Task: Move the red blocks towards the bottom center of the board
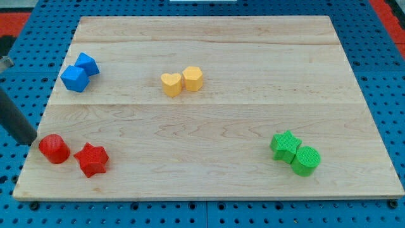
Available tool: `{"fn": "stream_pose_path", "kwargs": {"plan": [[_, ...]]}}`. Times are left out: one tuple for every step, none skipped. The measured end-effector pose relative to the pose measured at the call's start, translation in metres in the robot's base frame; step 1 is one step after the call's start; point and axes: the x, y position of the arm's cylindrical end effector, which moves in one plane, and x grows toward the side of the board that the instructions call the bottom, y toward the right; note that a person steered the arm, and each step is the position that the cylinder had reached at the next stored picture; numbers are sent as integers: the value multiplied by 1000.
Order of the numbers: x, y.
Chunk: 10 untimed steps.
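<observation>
We have no gripper on this arm, only a dark rod, so nothing is grasped. Our rod comes in from the view's left edge, slanting down to the right, and my tip sits at the left edge of the wooden tabletop, just beside the red cylinder, on its upper left; we cannot tell whether they touch.

The red cylinder lies in the bottom-left corner of the tabletop, and the red star lies just to its right and slightly lower, the two almost touching. Both red blocks are well to the left of the bottom centre.

In the upper left, a blue cube and a second blue block sit pressed together, well above the red pair. Near the top centre, a yellow heart touches a yellow hexagonal block on its right. Toward the bottom right, a green star touches a green cylinder, which sits lower and further right
</observation>
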Motion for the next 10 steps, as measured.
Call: {"fn": "stream_pose_path", "kwargs": {"plan": [[0, -1], [0, -2], [0, -4], [0, -6], [0, -4], [7, 22], [22, 64], [28, 93], [28, 67], [48, 56]]}}
